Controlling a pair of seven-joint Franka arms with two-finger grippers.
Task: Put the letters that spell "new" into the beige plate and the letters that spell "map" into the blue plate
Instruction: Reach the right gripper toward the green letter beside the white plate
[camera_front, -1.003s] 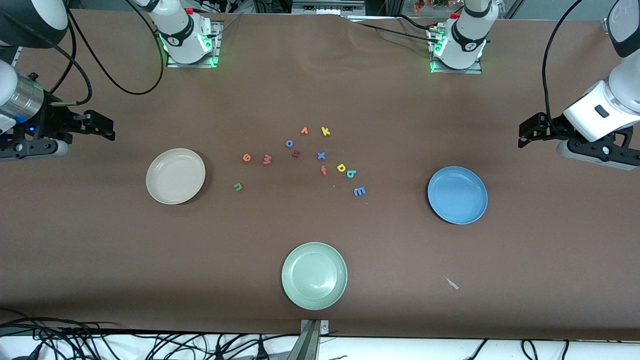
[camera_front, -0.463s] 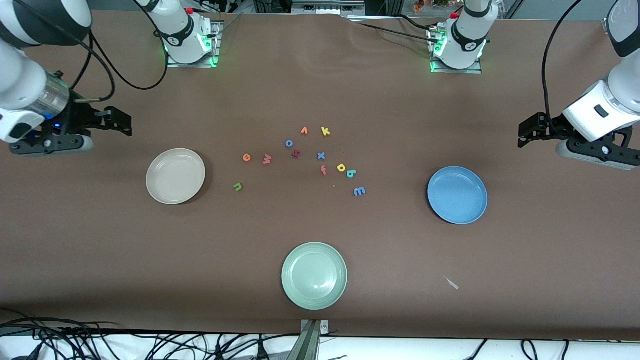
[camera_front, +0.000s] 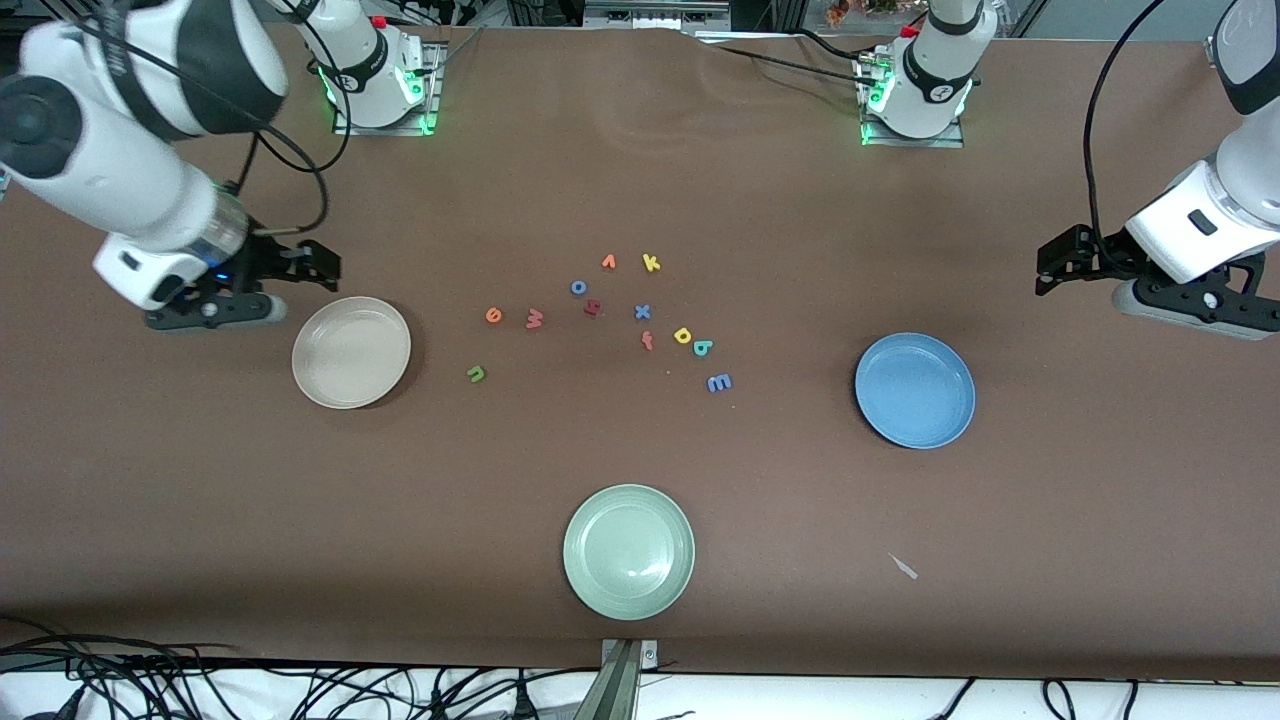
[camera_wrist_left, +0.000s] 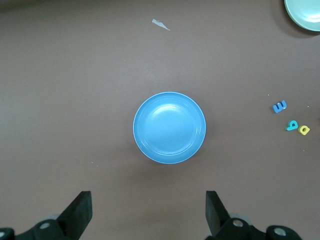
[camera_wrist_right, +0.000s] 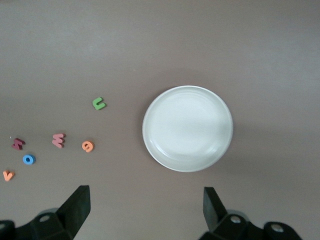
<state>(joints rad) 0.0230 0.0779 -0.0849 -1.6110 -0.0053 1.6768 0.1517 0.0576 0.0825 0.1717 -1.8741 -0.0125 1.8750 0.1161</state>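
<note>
The beige plate (camera_front: 351, 352) (camera_wrist_right: 187, 128) and the blue plate (camera_front: 915, 390) (camera_wrist_left: 169, 127) hold nothing. Between them on the table lie the green n (camera_front: 476, 374) (camera_wrist_right: 99, 103), salmon w (camera_front: 534, 318) (camera_wrist_right: 58, 140), orange e (camera_front: 493, 315) (camera_wrist_right: 88, 146), blue m (camera_front: 719, 382) (camera_wrist_left: 280, 106), teal p (camera_front: 703, 348) (camera_wrist_left: 291, 125) and yellow a (camera_front: 683, 335) (camera_wrist_left: 304, 130). My right gripper (camera_front: 320, 262) (camera_wrist_right: 145, 210) hangs open and holds nothing, over bare table beside the beige plate's rim. Open too, my left gripper (camera_front: 1050, 265) (camera_wrist_left: 148, 215) waits over bare table beside the blue plate.
Mixed among the letters are an orange v (camera_front: 608, 262), yellow k (camera_front: 651, 263), blue o (camera_front: 578, 287), blue x (camera_front: 642, 312), a dark red letter (camera_front: 592, 307) and a red f (camera_front: 647, 340). A pale green plate (camera_front: 628, 551) and a small scrap (camera_front: 904, 567) lie nearest the front camera.
The right arm has swung in from the right arm's end of the table until its gripper hangs beside the beige plate. The left arm and all letters have stayed put.
</note>
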